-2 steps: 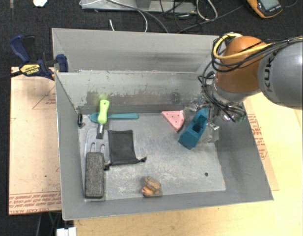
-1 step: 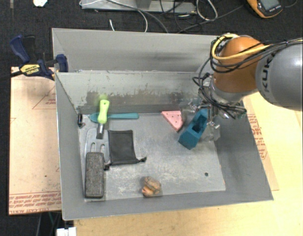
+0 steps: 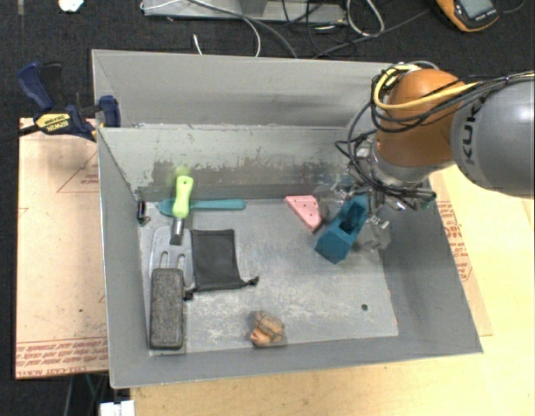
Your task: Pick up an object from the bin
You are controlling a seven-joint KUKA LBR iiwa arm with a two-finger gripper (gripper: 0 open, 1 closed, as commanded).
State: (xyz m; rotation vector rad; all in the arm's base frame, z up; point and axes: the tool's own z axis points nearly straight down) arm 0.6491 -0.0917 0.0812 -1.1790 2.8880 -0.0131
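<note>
My gripper [image 3: 364,217] hangs below the orange wrist cover at the bin's back right. A blue block [image 3: 339,235] slants up from the floor, its upper end between my fingers, which are shut on it. Its lower end points toward the bin's middle. A pink wedge [image 3: 304,209] lies just left of the block by the back wall, apart from my fingers.
At the left lie a green-handled tool [image 3: 181,197] crossing a teal stick [image 3: 211,204], a black pouch [image 3: 215,259] and a grey oblong pad [image 3: 166,308]. A small brown lump [image 3: 267,328] sits near the front. The right wall is close behind the arm.
</note>
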